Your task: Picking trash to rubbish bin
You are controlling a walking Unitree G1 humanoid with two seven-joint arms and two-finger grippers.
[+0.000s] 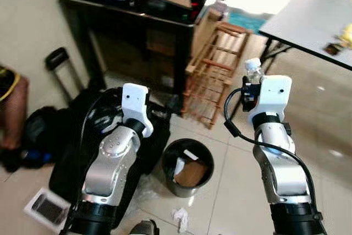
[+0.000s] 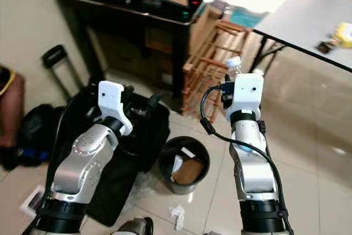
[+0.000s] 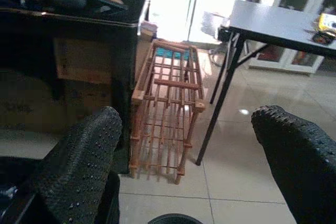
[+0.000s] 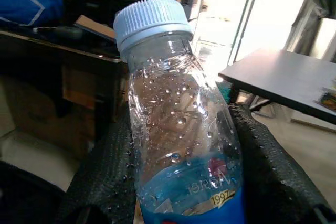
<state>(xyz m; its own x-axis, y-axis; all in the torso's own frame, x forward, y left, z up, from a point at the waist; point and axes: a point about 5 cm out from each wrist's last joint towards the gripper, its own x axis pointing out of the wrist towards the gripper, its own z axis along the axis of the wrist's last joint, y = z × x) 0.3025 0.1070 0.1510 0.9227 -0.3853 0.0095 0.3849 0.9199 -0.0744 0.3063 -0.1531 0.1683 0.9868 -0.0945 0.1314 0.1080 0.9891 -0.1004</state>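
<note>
Right wrist view gives you the clearest look: your right gripper [image 4: 184, 182] is clenched on a clear plastic bottle [image 4: 178, 129], one black finger pressed against each side of its body. The bottle stands upright between the fingers, its white cap [image 4: 152, 18] sticking out past the fingertips, water drops inside the wall and a blue label low down near the palm.

From the head camera you see that same arm raised, with the bottle [image 1: 253, 71] poking up above the white wrist housing. The rubbish bin [image 1: 188, 167] sits on the tiled floor below the held bottle and off to its left, between your two arms; cardboard and some white scraps already lie inside it. A crumpled white piece of trash [image 1: 180, 217] lies on the floor just beside the bin, nearer to you.

Your left gripper [image 3: 189, 177] is released, its two studded fingers spread wide apart with nothing between them. Ahead of those fingers stands a wooden rack [image 3: 167, 119] beside a dark desk [image 3: 68, 30], and a grey table [image 3: 278, 22] stands further right.
</note>
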